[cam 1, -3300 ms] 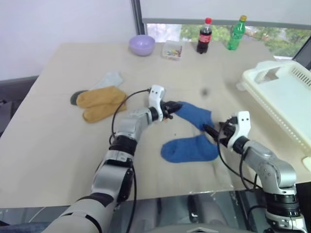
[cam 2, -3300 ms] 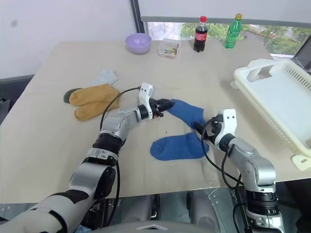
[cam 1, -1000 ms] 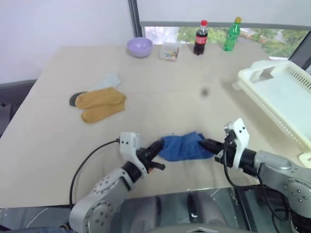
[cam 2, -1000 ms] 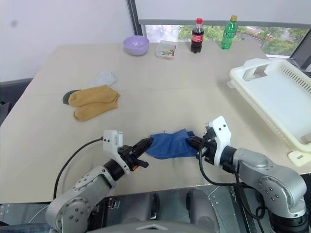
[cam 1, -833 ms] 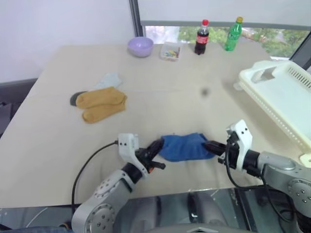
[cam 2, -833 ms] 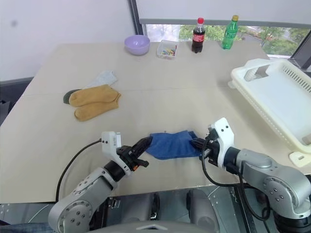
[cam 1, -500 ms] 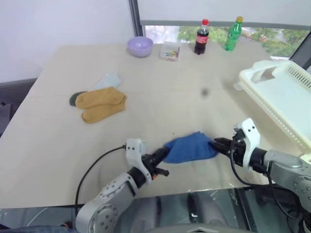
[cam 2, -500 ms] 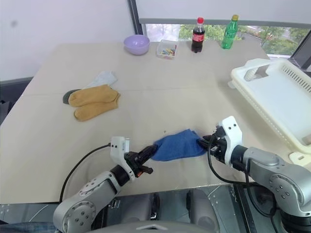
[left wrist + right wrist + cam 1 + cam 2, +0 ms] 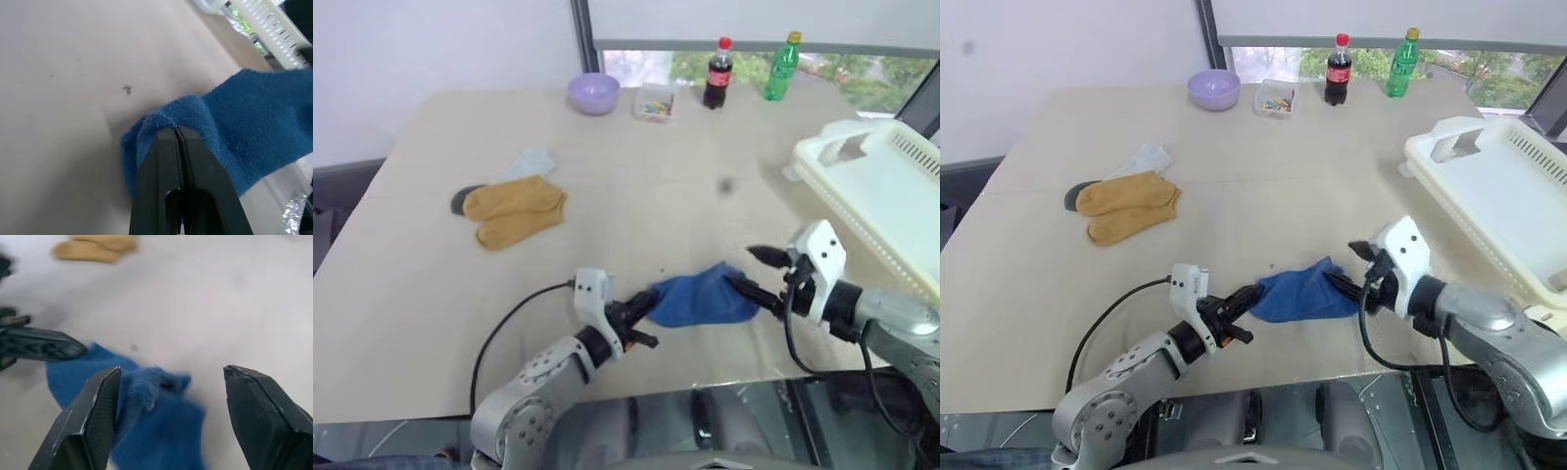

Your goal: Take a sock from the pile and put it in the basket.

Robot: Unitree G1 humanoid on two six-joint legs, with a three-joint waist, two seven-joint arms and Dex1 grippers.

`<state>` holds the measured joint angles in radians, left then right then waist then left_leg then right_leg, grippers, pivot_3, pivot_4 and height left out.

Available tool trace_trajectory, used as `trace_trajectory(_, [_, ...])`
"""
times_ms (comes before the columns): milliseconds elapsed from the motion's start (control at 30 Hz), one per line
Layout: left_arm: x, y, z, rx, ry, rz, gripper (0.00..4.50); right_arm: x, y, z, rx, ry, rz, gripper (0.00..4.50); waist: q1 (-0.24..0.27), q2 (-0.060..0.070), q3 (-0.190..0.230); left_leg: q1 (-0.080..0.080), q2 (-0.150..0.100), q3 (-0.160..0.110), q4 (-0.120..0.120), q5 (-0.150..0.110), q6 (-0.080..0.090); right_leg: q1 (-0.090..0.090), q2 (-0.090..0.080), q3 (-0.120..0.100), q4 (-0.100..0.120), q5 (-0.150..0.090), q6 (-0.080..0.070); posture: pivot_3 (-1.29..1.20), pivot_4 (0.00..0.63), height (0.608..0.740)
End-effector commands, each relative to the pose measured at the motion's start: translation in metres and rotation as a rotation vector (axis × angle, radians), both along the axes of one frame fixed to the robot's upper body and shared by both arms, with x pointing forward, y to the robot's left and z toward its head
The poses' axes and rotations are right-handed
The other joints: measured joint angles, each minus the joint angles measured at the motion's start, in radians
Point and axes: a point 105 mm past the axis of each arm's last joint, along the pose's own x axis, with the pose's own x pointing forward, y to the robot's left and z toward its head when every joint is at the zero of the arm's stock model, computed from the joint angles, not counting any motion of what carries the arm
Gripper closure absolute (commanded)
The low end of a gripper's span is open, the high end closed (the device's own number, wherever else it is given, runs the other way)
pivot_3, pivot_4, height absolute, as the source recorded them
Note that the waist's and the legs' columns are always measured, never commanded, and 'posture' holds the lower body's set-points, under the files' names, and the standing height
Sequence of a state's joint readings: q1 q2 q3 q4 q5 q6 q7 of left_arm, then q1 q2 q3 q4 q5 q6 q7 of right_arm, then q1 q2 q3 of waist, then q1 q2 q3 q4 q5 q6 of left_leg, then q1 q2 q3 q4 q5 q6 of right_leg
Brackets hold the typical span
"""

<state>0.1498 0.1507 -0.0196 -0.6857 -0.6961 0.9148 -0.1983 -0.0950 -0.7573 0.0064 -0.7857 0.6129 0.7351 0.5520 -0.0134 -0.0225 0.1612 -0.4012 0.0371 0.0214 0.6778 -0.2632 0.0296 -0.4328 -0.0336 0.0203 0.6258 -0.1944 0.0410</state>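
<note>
My right gripper point(image 9: 756, 270) has just let go of the blue sock point(image 9: 700, 298): a second ago its fingers were pinched on the sock's right end, and now they stand wide, one above the cloth and one along its edge. My left gripper point(image 9: 644, 309) keeps its fingers clamped shut on the sock's left end, as the left wrist view shows plainly. So I judge the sock is now held by the left arm alone, and the carry to the basket point(image 9: 884, 191) at the right edge of the frame is not yet begun. The sock sits low in the centre of the frame, bunched on the bench point(image 9: 636, 186), its long axis running left to right, pinched end pointing lower left. The pile point(image 9: 509, 204) lies at middle left.
</note>
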Motion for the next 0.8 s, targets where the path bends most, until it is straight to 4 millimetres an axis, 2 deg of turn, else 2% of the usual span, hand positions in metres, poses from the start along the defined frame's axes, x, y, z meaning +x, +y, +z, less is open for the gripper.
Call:
trace_trajectory(33, [-0.001,-0.007,0.007,-0.012,-0.02,-0.032,4.5,-0.005,0.011,0.0,-0.016,-0.062,0.114,1.1,0.003,0.0,0.0,0.0,0.0,0.0,0.0,0.0,0.0,0.0,0.0,0.0,0.0,0.0,0.0,0.0,0.15,0.74])
trace_trajectory(133, [0.0,-0.008,0.007,-0.002,-0.022,-0.045,4.5,-0.003,0.014,-0.02,-0.117,-0.057,0.224,1.1,0.002,0.0,0.0,0.0,0.0,0.001,-0.001,0.0,0.0,0.0,0.0,0.001,-0.001,0.0,0.0,0.0,0.15,0.74])
trace_trajectory(200, [0.0,-0.01,0.007,0.01,-0.026,-0.062,4.5,0.002,0.008,-0.029,-0.152,-0.009,0.212,1.1,0.002,-0.001,0.001,0.0,-0.001,0.002,-0.001,0.0,0.0,0.0,-0.001,0.002,-0.001,0.0,0.0,0.0,0.15,0.74])
trace_trajectory(367, [-0.001,-0.009,0.007,0.01,-0.021,-0.066,4.5,0.004,-0.029,-0.048,-0.196,0.112,0.085,1.1,0.013,-0.001,0.001,0.0,-0.001,0.001,-0.001,0.0,0.0,0.0,-0.001,0.001,-0.001,0.0,0.0,0.0,0.15,0.74])
trace_trajectory(433, [-0.001,-0.008,0.008,0.012,-0.024,-0.053,4.5,0.002,-0.036,-0.046,-0.168,0.111,0.048,1.1,0.012,-0.001,0.001,0.0,-0.001,0.001,-0.001,0.0,0.0,0.0,-0.001,0.001,-0.001,0.0,0.0,0.0,0.15,0.74])
trace_trajectory(567, [0.001,-0.005,0.009,-0.001,-0.023,-0.021,4.5,0.002,-0.034,-0.034,-0.079,0.103,0.009,1.1,0.003,-0.002,0.002,0.0,-0.001,0.002,-0.001,0.0,0.0,0.0,-0.001,0.002,-0.001,0.0,0.0,0.0,0.15,0.74])
trace_trajectory(733, [0.001,-0.006,0.008,-0.01,-0.015,-0.029,4.5,-0.003,-0.034,-0.043,-0.056,0.176,-0.02,1.1,0.004,-0.002,0.002,0.001,0.0,0.001,-0.001,0.0,0.0,0.0,0.0,0.001,0.0,0.0,0.0,0.0,0.15,0.74])
trace_trajectory(800, [0.001,-0.006,0.008,-0.01,-0.015,-0.032,4.5,-0.009,-0.031,-0.052,-0.014,0.253,-0.032,1.1,0.004,-0.002,0.002,0.001,0.0,0.001,-0.001,0.0,0.0,0.0,0.0,0.001,0.0,0.0,0.0,0.0,0.15,0.74])
